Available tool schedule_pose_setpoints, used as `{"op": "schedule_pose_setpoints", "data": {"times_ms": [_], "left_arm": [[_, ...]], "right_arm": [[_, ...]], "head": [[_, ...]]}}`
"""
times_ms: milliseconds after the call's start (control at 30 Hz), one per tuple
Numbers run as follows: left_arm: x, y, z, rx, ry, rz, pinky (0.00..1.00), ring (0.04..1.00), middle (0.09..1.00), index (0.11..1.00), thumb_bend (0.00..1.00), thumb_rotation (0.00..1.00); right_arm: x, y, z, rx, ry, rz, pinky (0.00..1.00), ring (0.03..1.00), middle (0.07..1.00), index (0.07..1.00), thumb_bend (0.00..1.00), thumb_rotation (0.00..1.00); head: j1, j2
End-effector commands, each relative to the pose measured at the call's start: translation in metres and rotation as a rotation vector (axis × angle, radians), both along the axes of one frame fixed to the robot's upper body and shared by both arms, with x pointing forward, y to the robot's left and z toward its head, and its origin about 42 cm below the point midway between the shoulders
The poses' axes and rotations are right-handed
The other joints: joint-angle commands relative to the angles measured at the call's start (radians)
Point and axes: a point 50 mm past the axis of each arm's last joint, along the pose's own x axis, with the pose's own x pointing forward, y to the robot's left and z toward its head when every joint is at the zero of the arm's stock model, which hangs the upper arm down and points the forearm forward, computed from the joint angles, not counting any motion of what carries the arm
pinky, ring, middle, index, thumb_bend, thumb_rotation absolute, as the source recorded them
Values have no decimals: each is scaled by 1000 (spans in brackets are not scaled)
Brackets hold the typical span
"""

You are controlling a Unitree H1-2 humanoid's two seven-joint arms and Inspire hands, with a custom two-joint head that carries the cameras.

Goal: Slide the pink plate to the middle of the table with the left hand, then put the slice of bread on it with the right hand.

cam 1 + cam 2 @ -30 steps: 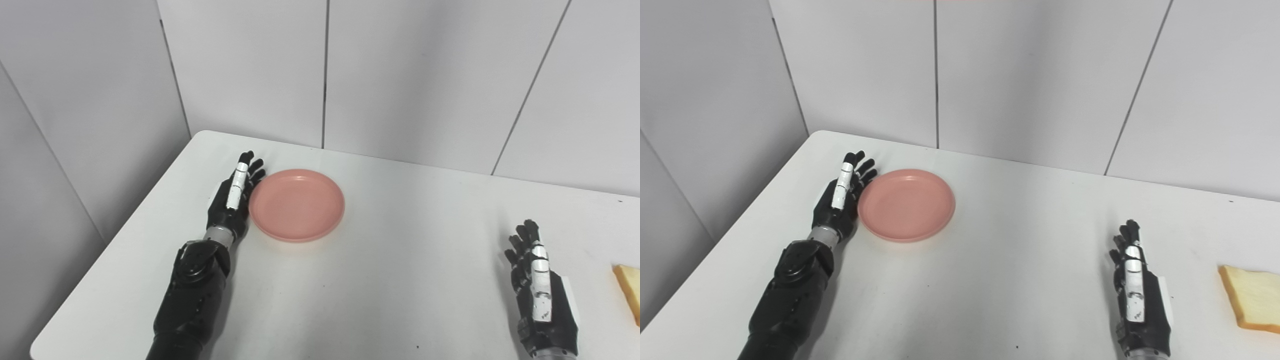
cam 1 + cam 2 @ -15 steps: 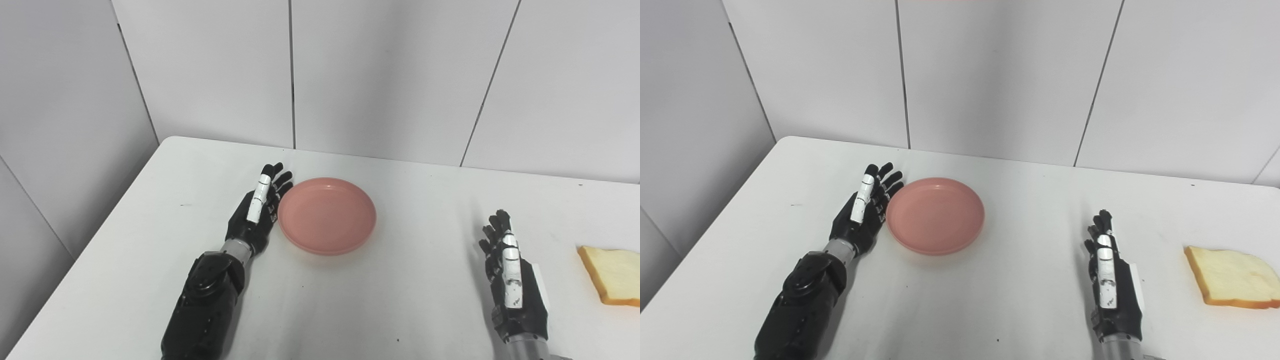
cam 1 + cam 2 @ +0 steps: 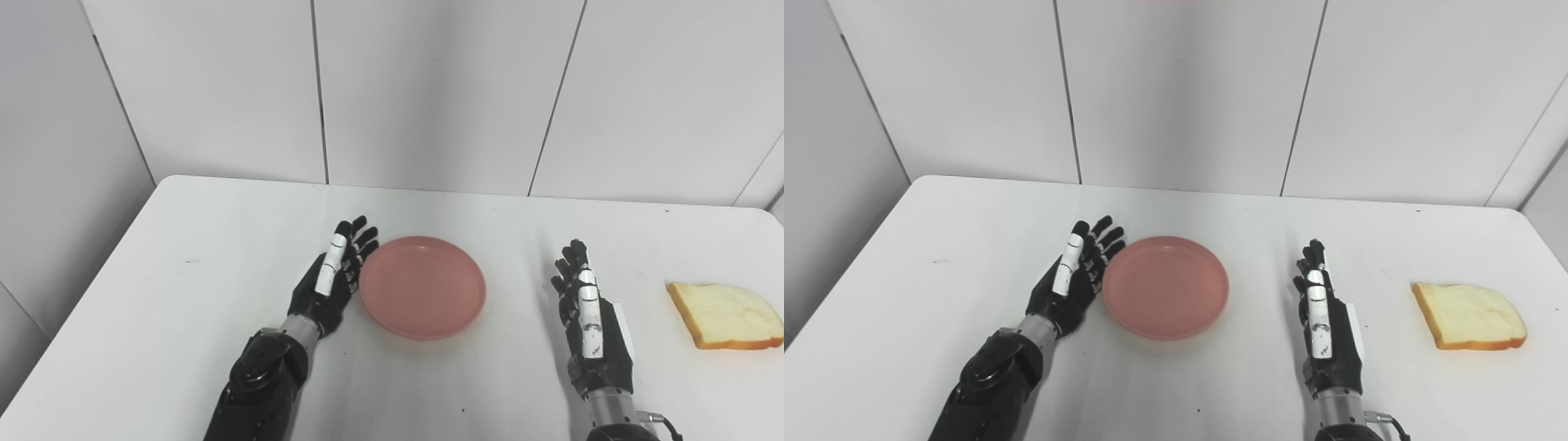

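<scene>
Sitting roughly mid-table, a bit left of center, the pink plate [image 3: 422, 287] is flat on the white table [image 3: 153, 294] with nothing on it. It's a shallow round one with a low raised rim.

Right up against its left edge is the left hand [image 3: 332, 280], standing on its side with the palm facing the plate. The fingers [image 3: 358, 239] are stretched out and slightly fanned, pointing toward the far wall, not gripping anything. They look like they're touching the rim or just about, honestly too close to call from either eye view. The black forearm runs back down to the bottom edge.

On the other side of the plate, with a clear gap of bare table between them, is the right hand [image 3: 1325, 324]. Same pose pretty much: on edge, fingers straight and loose, pointing away from the robot, holding nothing. There's a white strip down the back of one finger on each hand.

Further right, well apart from that hand and near the table's right edge, the slice of bread [image 3: 1469, 316] lies flat. Pale crumb, golden-brown crust along the near side, untouched.

Behind the table it's just plain grey wall panels [image 3: 429, 92] with thin dark seams. A few tiny dark specks dot the tabletop.
</scene>
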Motion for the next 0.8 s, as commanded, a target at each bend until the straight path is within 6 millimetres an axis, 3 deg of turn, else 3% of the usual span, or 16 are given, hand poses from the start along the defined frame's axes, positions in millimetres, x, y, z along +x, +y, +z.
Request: {"op": "schedule_pose_setpoints", "data": {"times_ms": [0, 467, 767], "left_arm": [[-4, -3, 1, -8, -3, -20, 981, 952, 960, 961, 780, 902], [-13, -4, -6, -15, 9, 3, 984, 979, 964, 973, 779, 883], [-15, 0, -7, -13, -7, 2, 999, 982, 972, 984, 778, 914]], "right_arm": [[5, 5, 20, 5, -63, 9, 1000, 1000, 1000, 1000, 571, 1000], [6, 5, 26, 0, -75, 9, 1000, 1000, 1000, 1000, 582, 1000], [17, -15, 65, -70, -166, -7, 1000, 1000, 1000, 1000, 567, 1000]], "head": [[-3, 0], [-52, 8], [-118, 3]]}}
